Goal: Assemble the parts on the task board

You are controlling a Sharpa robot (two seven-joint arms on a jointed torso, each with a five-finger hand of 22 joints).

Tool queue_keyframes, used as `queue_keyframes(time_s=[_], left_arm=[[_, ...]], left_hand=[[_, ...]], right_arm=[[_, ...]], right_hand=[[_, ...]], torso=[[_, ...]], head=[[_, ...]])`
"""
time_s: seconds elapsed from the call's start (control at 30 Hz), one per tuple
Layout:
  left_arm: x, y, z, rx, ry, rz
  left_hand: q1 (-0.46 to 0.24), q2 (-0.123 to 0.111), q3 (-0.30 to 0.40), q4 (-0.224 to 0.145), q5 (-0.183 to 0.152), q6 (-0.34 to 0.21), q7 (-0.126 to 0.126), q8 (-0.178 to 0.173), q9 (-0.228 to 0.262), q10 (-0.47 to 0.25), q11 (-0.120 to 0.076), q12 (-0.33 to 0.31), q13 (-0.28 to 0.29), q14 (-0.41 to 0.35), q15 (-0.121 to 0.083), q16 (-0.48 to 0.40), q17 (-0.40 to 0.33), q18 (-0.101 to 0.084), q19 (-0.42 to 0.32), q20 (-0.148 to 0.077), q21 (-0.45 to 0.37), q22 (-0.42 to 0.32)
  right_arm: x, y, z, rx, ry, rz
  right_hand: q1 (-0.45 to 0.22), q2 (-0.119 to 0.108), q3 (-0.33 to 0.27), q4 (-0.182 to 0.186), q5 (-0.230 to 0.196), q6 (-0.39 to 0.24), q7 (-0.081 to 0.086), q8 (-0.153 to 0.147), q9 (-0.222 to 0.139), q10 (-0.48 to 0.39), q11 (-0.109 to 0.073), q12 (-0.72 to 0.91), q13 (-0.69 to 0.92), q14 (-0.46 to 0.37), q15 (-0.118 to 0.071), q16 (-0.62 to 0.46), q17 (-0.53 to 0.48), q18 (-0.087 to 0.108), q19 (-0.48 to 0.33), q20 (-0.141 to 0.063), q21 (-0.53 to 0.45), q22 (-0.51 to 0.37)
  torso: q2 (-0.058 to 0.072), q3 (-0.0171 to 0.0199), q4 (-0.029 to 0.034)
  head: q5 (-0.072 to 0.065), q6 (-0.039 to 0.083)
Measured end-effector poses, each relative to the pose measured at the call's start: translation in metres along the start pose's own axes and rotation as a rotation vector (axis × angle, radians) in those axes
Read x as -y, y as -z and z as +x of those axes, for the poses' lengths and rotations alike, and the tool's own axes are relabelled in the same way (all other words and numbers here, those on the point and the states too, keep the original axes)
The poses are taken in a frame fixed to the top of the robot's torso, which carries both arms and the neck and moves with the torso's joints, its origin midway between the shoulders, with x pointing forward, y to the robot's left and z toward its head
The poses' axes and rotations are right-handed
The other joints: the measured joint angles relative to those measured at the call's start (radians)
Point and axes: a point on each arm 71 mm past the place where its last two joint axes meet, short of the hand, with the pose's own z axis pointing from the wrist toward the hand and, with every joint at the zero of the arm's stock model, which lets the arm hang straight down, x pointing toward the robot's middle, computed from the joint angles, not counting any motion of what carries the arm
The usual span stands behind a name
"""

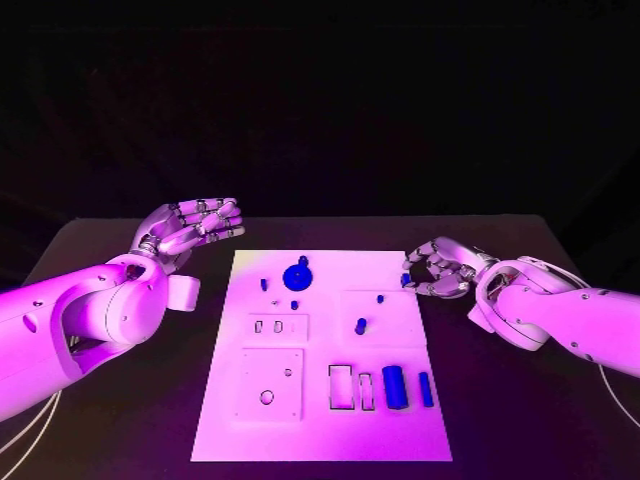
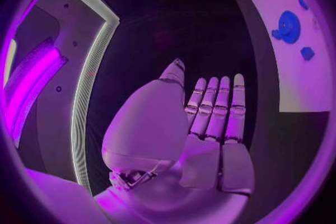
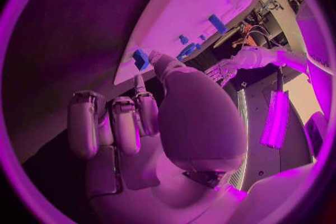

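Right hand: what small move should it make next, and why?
Probably close its fingers on the small blue part. The right hand seems about to pinch the part at the board's right edge, and the left hand hovers open, off the board.

- I take this for a robotics lab or test cell: a black bench (image 1: pixel 104 300) stands against a black backdrop, with no household or shop furnishing round it.
- On the bench lies a white task board (image 1: pixel 325 440) with cut-out slots and small blue parts (image 1: pixel 394 386), a test fixture.
- Beyond the far robot hand (image 3: pixel 225 70), cables and equipment frames show.
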Motion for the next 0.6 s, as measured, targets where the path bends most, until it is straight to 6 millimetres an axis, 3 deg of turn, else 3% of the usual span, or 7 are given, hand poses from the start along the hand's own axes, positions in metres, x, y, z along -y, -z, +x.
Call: queue_keyframes(time_s=[0.3, 0.6], left_arm=[[0.0000, 0.0001, -0.0006, 0.001, 0.000, -0.001], [-0.0002, 0.0000, -0.0020, 0.004, -0.002, -0.002]], left_hand=[[0.000, 0.000, 0.000, 0.000, 0.000, 0.000, 0.000, 0.000, 0.000, 0.000, 0.000, 0.000, 0.000, 0.000, 0.000, 0.000, 0.000, 0.000, 0.000, 0.000, 0.000, 0.000], [0.000, 0.000, 0.000, 0.000, 0.000, 0.000, 0.000, 0.000, 0.000, 0.000, 0.000, 0.000, 0.000, 0.000, 0.000, 0.000, 0.000, 0.000, 0.000, 0.000, 0.000, 0.000]], right_arm=[[0.0003, -0.0018, 0.0019, -0.011, 0.003, 0.002], [-0.0004, -0.0035, 0.0037, -0.021, 0.005, 0.002]], right_hand=[[0.017, 0.017, 0.029, -0.006, 0.000, 0.045, -0.012, 0.019, 0.003, 0.022, -0.011, 0.016, 0.000, 0.000, 0.000, 0.000, 0.000, 0.000, 0.008, -0.008, 0.018, 0.000], [0.017, 0.017, 0.043, -0.010, 0.000, 0.052, -0.016, 0.024, 0.003, 0.025, -0.014, 0.018, 0.000, -0.004, -0.004, 0.000, 0.000, 0.000, 0.009, -0.009, 0.019, 0.000]], torso=[[-0.001, 0.0004, -0.0004], [-0.001, 0.0007, -0.0011]], head=[[0.002, -0.002], [0.003, -0.004]])
